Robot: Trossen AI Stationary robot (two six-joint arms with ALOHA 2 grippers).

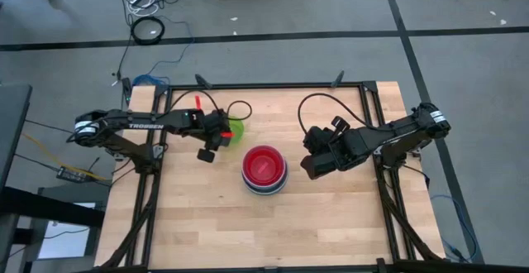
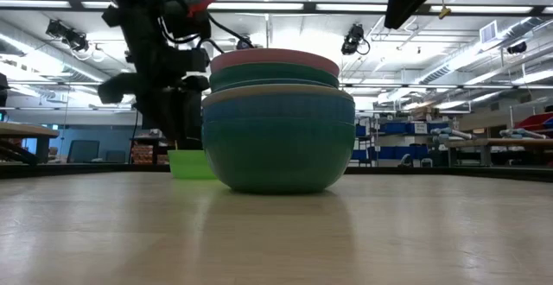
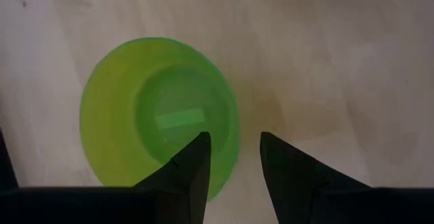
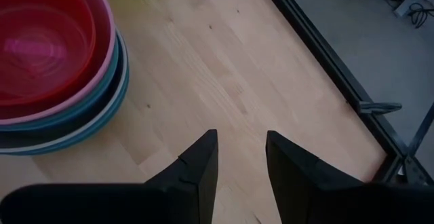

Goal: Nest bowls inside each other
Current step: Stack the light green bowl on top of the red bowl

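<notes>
A stack of nested bowls [image 1: 264,170] stands mid-table, with a red-pink bowl [image 4: 47,41] on top and teal and blue ones [image 2: 278,147] below. A small lime green bowl [image 3: 156,136] sits upright on its base, to the far left of the stack. My left gripper [image 3: 235,149] hangs open just above that bowl's rim on the stack's side, pointing steeply down. One finger is over the inside and the other over the table outside. My right gripper [image 4: 241,149] hovers mostly shut over bare table to the right of the stack, holding nothing.
A black metal frame [image 4: 319,54] edges the wooden table [image 1: 331,215], with clamps at the far edge. Bare wood lies on the near side and to both sides of the stack. Cables lie on the floor beyond the far edge.
</notes>
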